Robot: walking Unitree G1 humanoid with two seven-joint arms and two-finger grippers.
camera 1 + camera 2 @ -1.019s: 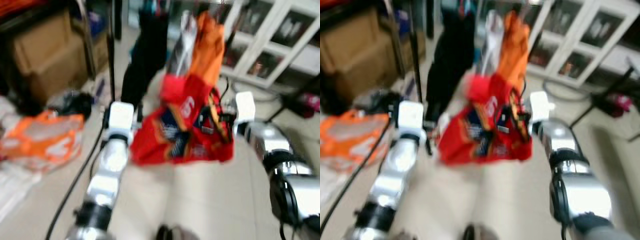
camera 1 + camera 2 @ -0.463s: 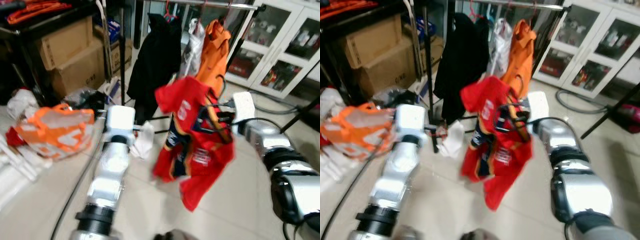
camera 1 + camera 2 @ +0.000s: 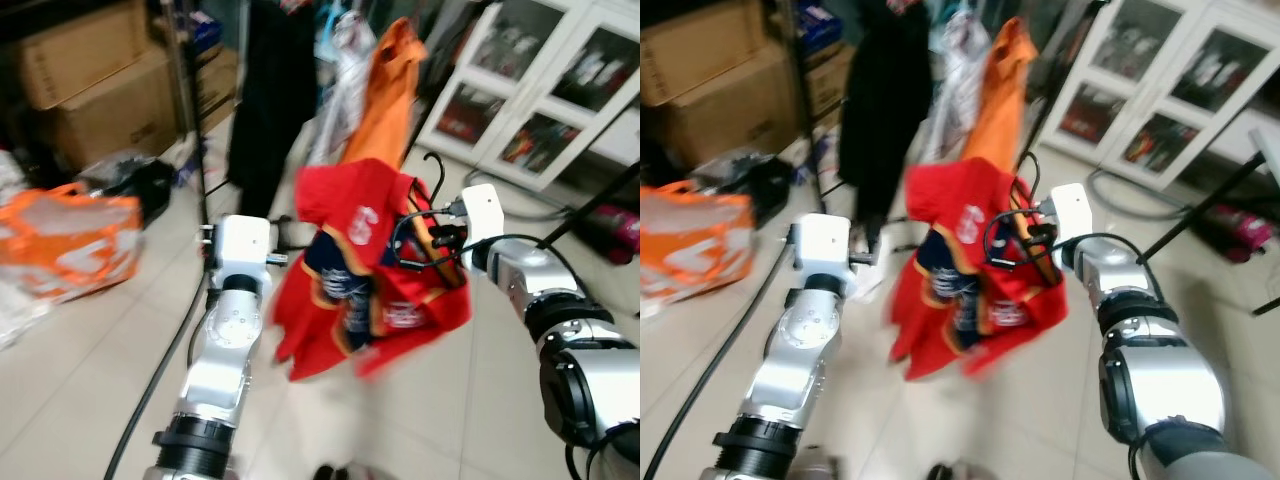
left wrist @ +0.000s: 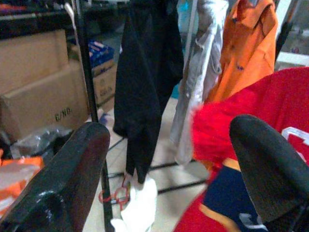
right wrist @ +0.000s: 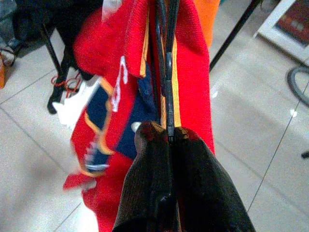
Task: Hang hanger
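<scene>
A pale tiled floor [image 3: 80, 330] spreads below a clothes rack holding a black coat [image 3: 265, 90] and an orange shirt [image 3: 385, 90]. In front of that rack, the right gripper [image 5: 166, 137] pinches a black wire hanger [image 3: 420, 225] carrying a red jersey [image 3: 365, 270]. The left gripper [image 4: 169, 159] is spread wide, empty. Cardboard boxes [image 3: 95, 85] stand left of the rack.

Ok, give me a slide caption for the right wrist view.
Right gripper, jaws shut on thin black wire hanger carrying a red jersey with navy panels, above a pale tiled floor.
</scene>
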